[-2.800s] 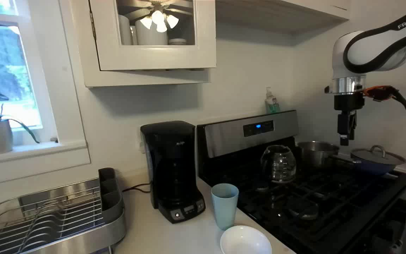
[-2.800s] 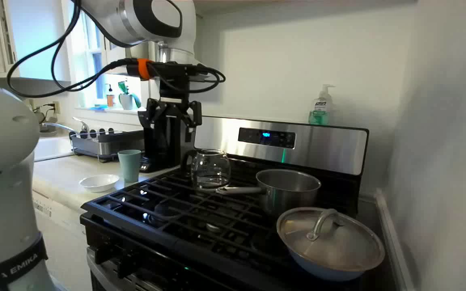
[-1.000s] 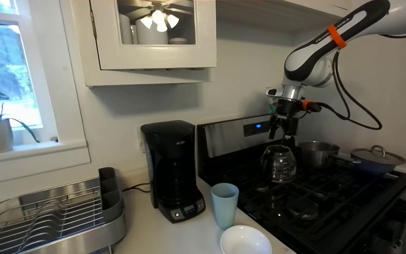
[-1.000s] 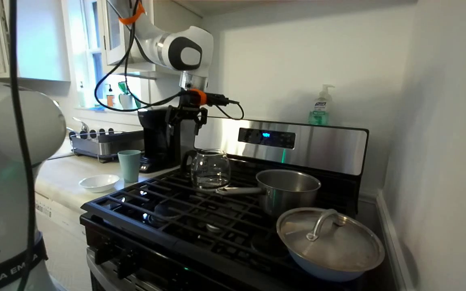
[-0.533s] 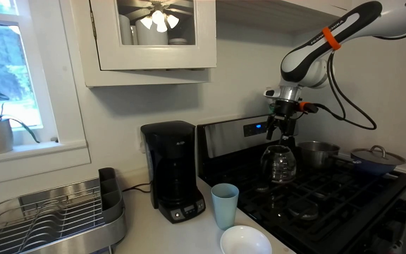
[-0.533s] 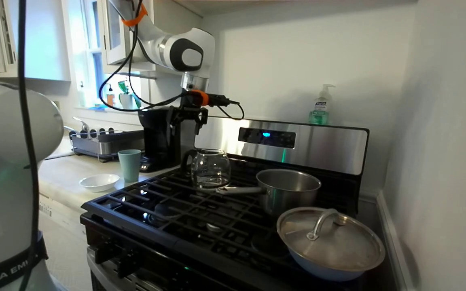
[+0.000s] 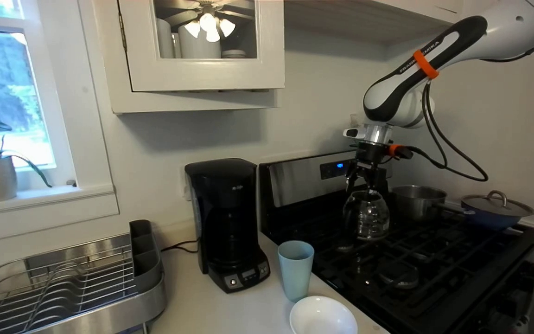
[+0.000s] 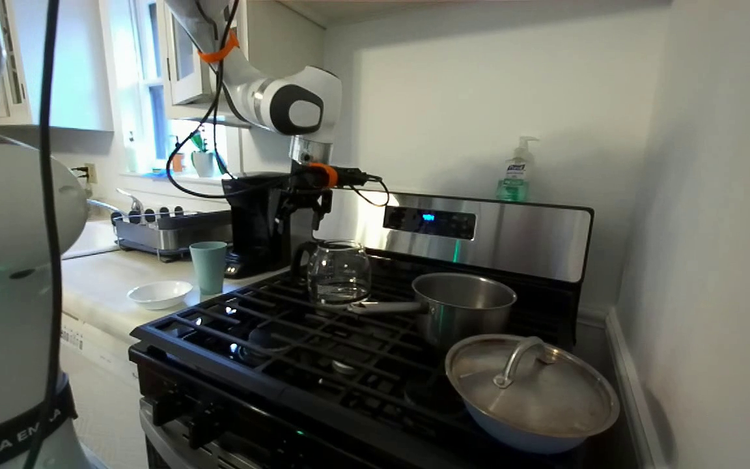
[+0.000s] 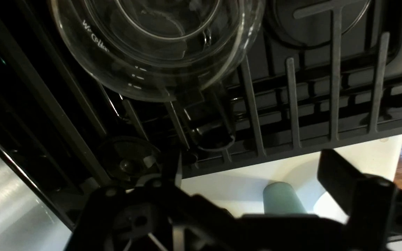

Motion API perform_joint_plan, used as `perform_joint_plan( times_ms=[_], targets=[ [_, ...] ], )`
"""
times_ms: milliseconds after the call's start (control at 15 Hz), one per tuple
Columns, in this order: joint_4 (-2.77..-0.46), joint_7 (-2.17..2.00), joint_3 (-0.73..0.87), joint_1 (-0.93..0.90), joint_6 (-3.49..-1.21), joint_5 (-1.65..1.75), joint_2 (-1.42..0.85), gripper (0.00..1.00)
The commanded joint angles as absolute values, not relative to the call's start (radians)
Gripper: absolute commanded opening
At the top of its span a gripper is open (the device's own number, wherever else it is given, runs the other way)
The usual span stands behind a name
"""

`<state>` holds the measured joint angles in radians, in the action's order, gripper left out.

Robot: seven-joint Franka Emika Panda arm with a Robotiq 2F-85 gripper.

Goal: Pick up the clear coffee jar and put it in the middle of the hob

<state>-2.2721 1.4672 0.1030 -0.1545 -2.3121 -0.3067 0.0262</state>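
Claw (image 9: 249,159) lowered since earlier frame | spread wide | coffee jar (image 8: 340,272) below it, upright on hob (image 8: 313,355)

White arm (image 7: 496,37), orange bands (image 7: 426,65), cables (image 8: 51,195), black jaws

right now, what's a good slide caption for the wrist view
Open gripper at the frame's bottom, clear coffee jar on the hob at top, light blue cup on the counter.

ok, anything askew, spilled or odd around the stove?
No spill, damage or toppling visible. Mildly odd, perhaps: the clear, rounded, dark-handled glass carafe stands upright on the black metal gas hob, not in the tall black drip coffee maker.
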Motion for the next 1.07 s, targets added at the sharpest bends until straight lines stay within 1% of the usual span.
perform_joint_plan(
  times_ms=[0, 267, 467, 1000],
  targets=[
    [-2.301, 1.562, 0.049, -0.105, -2.387, -0.338, -0.004, 1.0],
    [-2.338, 1.646, 0.013, -0.083, -2.531, -0.38, -0.031, 1.0],
    [-2.348, 1.712, -0.011, -0.071, -2.595, -0.426, -0.052, 1.0],
    [-2.326, 1.785, -0.044, -0.045, -2.592, -0.415, -0.088, 1.0]
  ],
)
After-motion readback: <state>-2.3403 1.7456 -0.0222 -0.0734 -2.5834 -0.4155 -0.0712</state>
